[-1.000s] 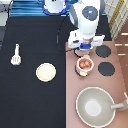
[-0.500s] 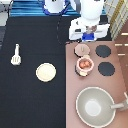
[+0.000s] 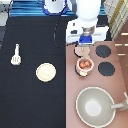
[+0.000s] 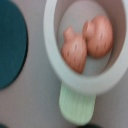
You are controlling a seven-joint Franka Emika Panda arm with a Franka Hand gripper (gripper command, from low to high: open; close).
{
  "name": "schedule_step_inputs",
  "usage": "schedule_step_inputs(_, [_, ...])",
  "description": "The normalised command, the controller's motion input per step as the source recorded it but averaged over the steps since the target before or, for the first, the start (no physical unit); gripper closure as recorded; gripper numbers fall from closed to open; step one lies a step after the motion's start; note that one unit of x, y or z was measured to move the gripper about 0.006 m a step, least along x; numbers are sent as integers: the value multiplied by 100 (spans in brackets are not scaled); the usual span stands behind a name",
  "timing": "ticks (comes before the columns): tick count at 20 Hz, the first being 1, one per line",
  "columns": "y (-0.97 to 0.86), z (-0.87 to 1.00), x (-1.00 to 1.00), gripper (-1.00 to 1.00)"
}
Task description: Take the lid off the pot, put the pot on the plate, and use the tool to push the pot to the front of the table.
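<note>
Arm raised over stove; gripper (image 3: 83,48) above pot (image 3: 84,65) (uncovered, reddish contents showing), lid (image 3: 81,50) released onto stove; plate (image 3: 45,72) well left

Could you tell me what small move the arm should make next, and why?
Probably shift the gripper, which is over the lid, toward the exterior view's bottom, above the pot. The lid already lies on the stove, the pot's contents show, and the pot is not yet on the plate.
</note>
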Motion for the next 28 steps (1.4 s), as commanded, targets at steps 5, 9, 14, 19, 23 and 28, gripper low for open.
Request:
schedule_step_inputs(5, [-3,22,99,-100])
schedule_step_inputs(9, [-21,-10,99,-100])
schedule_step_inputs(14, [-36,-48,41,-100])
schedule_step_inputs(19, [-25,-51,1,-100])
schedule_step_inputs(23, [0,-37,-5,-100])
schedule_step_inputs(28, [-7,-2,23,-100])
